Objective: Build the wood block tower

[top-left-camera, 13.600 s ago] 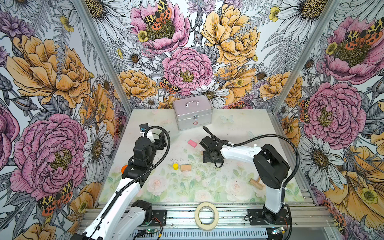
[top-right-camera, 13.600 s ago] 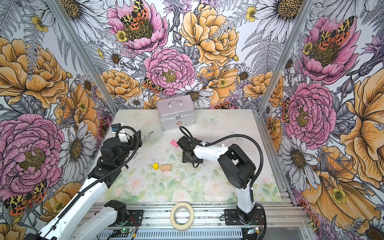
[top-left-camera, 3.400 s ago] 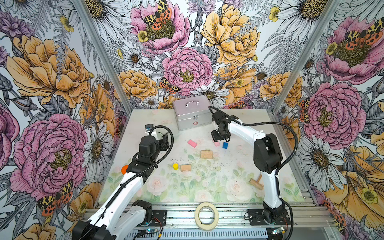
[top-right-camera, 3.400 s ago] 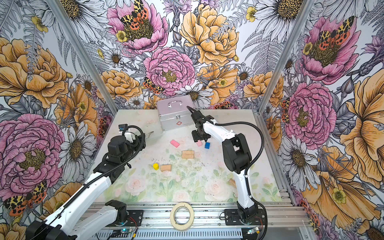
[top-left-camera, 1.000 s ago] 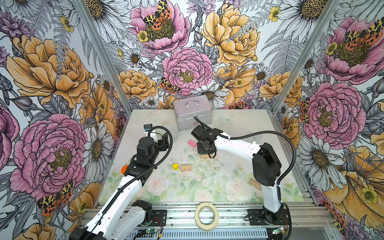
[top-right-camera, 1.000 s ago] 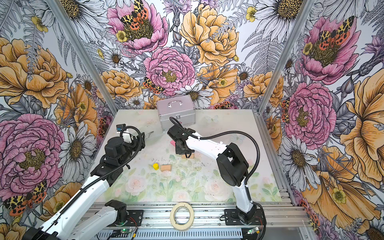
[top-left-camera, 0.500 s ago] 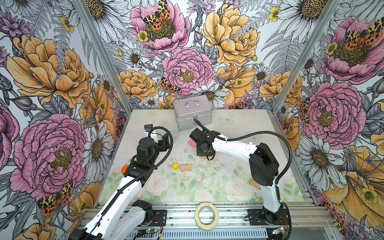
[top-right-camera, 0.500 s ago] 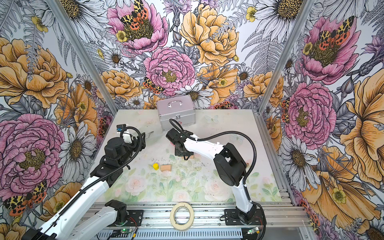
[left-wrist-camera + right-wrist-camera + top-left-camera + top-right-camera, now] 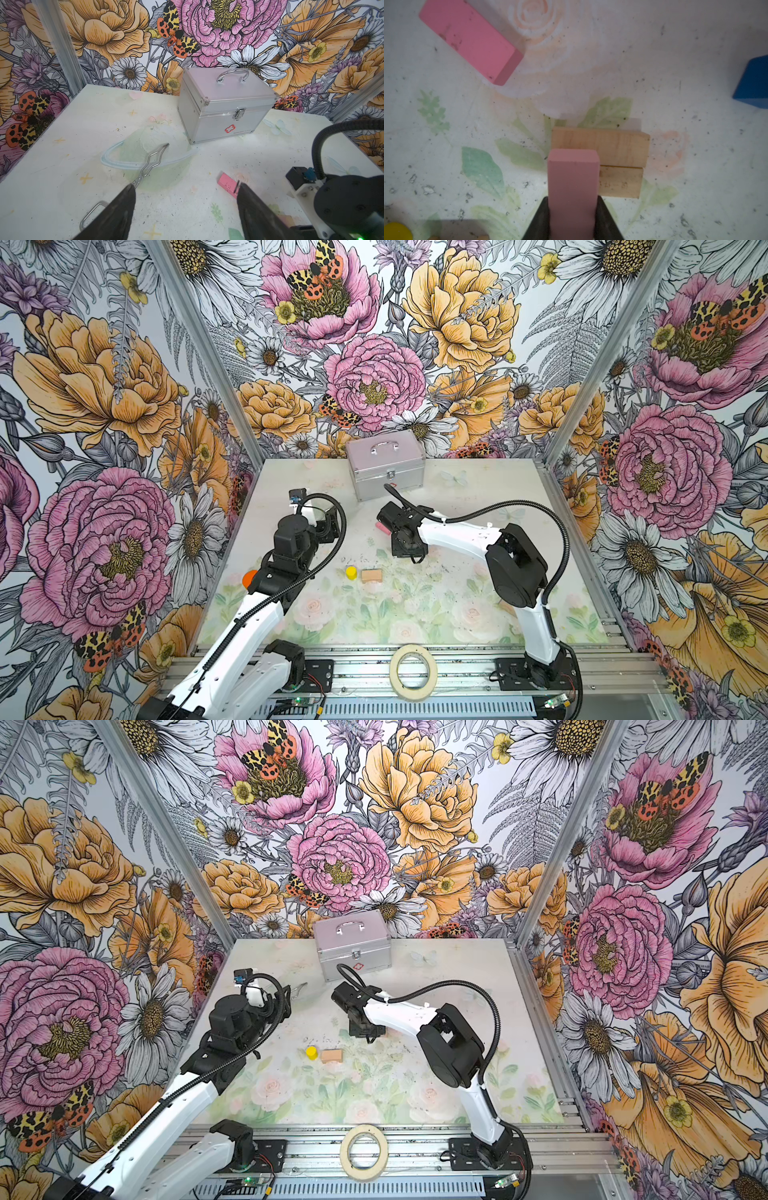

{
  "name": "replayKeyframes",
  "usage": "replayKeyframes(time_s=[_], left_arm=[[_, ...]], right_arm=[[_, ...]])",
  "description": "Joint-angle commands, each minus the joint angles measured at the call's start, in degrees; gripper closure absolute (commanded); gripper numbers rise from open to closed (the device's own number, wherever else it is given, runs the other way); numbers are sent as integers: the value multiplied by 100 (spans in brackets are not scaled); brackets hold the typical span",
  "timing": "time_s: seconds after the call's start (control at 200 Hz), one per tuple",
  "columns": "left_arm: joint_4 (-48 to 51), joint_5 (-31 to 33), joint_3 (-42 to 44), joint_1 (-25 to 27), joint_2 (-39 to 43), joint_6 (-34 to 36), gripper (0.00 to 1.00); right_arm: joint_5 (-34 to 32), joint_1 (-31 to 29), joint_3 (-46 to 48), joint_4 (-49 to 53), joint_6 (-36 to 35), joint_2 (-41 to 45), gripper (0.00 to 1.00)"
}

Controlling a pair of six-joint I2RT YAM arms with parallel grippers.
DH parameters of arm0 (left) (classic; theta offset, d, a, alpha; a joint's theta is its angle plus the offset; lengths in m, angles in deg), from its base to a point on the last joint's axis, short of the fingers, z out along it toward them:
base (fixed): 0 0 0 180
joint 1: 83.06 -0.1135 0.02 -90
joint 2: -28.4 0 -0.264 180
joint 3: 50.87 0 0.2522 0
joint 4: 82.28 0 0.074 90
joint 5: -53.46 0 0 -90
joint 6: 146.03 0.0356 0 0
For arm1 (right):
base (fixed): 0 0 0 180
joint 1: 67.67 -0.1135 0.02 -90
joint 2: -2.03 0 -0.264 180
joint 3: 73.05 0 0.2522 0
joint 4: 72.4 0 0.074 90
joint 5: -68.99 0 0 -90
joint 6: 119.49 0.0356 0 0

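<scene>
My right gripper point(image 9: 572, 205) is shut on a pink brick point(image 9: 573, 176), held end-out over the near end of two tan bricks point(image 9: 610, 149) that lie side by side on the mat. In both top views this gripper point(image 9: 405, 549) hides them. A second pink brick point(image 9: 471, 39) lies flat just beyond, and a blue block point(image 9: 753, 83) sits off to one side. Nearer the front, a yellow cylinder point(image 9: 351, 572) stands beside another tan brick point(image 9: 371, 575). My left gripper point(image 9: 186, 186) hangs open and empty above the mat on the left, near the lying pink brick point(image 9: 227, 184).
A silver case point(image 9: 386, 464) stands at the back centre. A bent metal wire tool point(image 9: 149, 164) lies on the mat ahead of my left gripper. An orange object point(image 9: 249, 577) sits at the left edge. A tape roll point(image 9: 412, 672) rests on the front rail.
My right gripper took the pink brick from beside the blue block and carried it left to over the tan bricks. In the last second it only crept slightly left. The left arm stays still.
</scene>
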Motion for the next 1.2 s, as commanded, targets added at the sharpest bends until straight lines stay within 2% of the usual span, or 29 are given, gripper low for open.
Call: replayKeyframes(time_s=[0.0, 1.191], left_arm=[[-75, -34, 67, 36, 72, 60, 22], [-85, -34, 79, 32, 67, 86, 22]], right_arm=[[-11, 69, -138, -70, 31, -78, 100], [104, 104, -260, -59, 19, -223, 100]])
